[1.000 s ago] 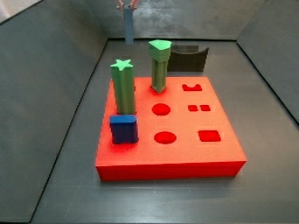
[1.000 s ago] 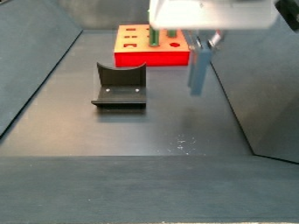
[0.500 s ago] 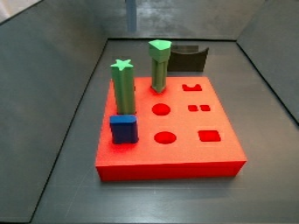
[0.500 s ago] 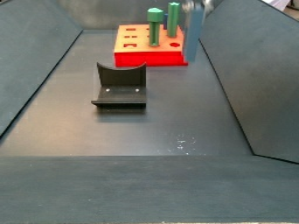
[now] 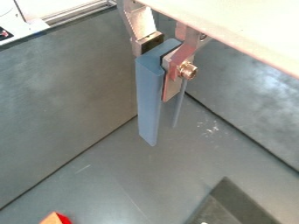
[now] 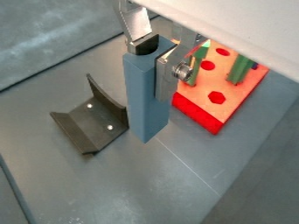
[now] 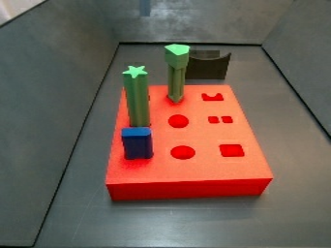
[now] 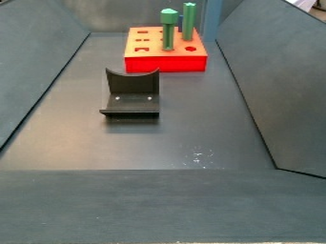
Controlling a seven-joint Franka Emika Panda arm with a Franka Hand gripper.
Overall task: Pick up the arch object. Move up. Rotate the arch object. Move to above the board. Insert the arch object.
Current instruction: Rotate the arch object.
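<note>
My gripper (image 5: 160, 59) is shut on the arch object (image 5: 152, 101), a tall slate-blue peg that hangs upright from the jaws, well above the grey floor. It shows in both wrist views, gripper (image 6: 156, 58) and arch object (image 6: 142, 101). The silver fingers (image 5: 142, 26) clamp its upper end. The red board (image 6: 214, 107) with shaped holes lies off to one side of the held peg. In both side views the board (image 7: 207, 167) (image 8: 163, 63) rests on the floor, and the gripper is above the frame, out of view.
Two tall green pegs (image 7: 135, 97) (image 7: 177, 73) and a short bright-blue block (image 7: 137, 142) stand in the board. The dark fixture (image 8: 130, 93) (image 6: 87, 122) stands on the floor near the board. Sloping grey walls enclose the floor.
The gripper has risen with the arch object: a second ago both hung low beside the fixture in a side view, and now the gripper is above the frame, with the arch object's lower part still showing at the top edge.
</note>
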